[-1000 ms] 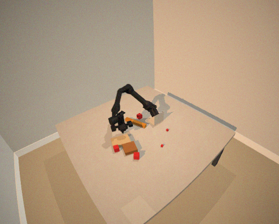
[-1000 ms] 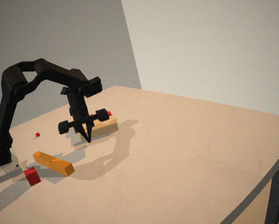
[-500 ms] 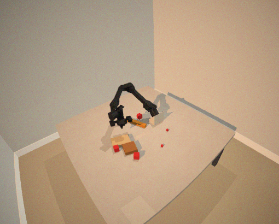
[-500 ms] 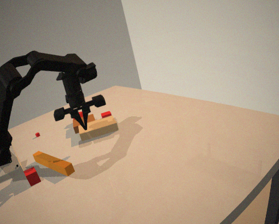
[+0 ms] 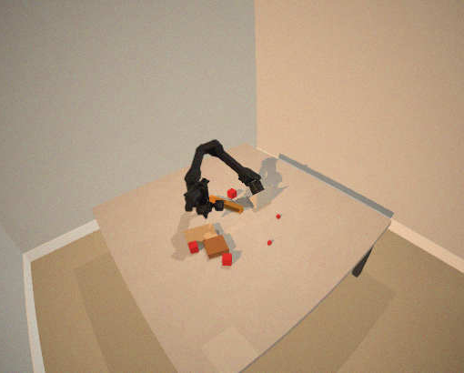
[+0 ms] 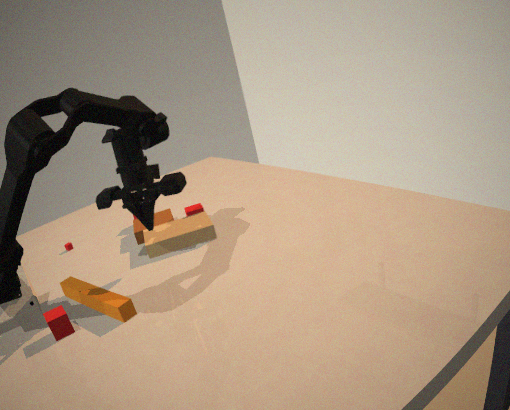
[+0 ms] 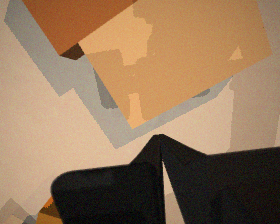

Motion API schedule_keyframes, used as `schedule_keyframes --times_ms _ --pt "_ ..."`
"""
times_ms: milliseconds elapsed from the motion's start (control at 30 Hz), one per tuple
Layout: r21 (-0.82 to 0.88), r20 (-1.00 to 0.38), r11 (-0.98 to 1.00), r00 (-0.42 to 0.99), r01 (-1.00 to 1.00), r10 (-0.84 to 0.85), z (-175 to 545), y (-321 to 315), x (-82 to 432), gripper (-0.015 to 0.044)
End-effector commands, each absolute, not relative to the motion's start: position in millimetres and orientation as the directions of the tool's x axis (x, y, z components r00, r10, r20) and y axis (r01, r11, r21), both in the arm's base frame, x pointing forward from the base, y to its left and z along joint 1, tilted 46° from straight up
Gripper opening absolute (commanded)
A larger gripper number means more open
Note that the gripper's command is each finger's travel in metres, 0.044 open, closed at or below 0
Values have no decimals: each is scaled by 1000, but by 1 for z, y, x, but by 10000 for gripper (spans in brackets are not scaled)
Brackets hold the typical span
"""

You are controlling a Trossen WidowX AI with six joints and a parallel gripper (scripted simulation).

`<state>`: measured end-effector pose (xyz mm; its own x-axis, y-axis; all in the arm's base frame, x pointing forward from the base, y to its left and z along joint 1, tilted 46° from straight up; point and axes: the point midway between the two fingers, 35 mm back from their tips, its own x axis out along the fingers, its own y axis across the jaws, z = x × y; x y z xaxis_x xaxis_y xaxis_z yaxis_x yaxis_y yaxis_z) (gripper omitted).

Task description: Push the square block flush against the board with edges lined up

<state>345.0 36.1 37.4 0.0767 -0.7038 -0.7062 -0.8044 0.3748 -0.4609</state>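
Note:
The brown square block (image 5: 216,246) (image 6: 158,220) (image 7: 73,22) lies flat along one long side of the tan board (image 5: 197,234) (image 6: 184,231) (image 7: 191,45). In the wrist view a corner of the block sticks out past the board's near end, so those edges are not even. Whether the block's whole side touches the board cannot be told. My gripper (image 5: 206,216) (image 6: 150,228) (image 7: 158,139) is shut and empty. Its tip shows just off the board's near corner in the wrist view; its exact height is unclear.
A red cube (image 5: 193,247) (image 6: 194,209) stands close to the board, another red cube (image 5: 226,259) close to the block. An orange bar (image 5: 236,207) (image 6: 94,298) and a red cube (image 5: 231,194) (image 6: 59,323) lie nearer the arm's base. Two tiny red cubes (image 5: 278,216) (image 5: 269,242) lie apart.

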Motion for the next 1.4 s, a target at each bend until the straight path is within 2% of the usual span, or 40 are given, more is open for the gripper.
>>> schedule_keyframes --times_ms 0,633,1167,1367 --pt "-532 -712 466 76 -707 -698 25 51 345 0" --pt "-697 -716 704 75 -136 -694 -30 107 336 0" --pt "-622 -709 671 74 404 -701 -79 149 315 0" --pt "-605 -708 656 74 451 -702 -84 152 313 0"
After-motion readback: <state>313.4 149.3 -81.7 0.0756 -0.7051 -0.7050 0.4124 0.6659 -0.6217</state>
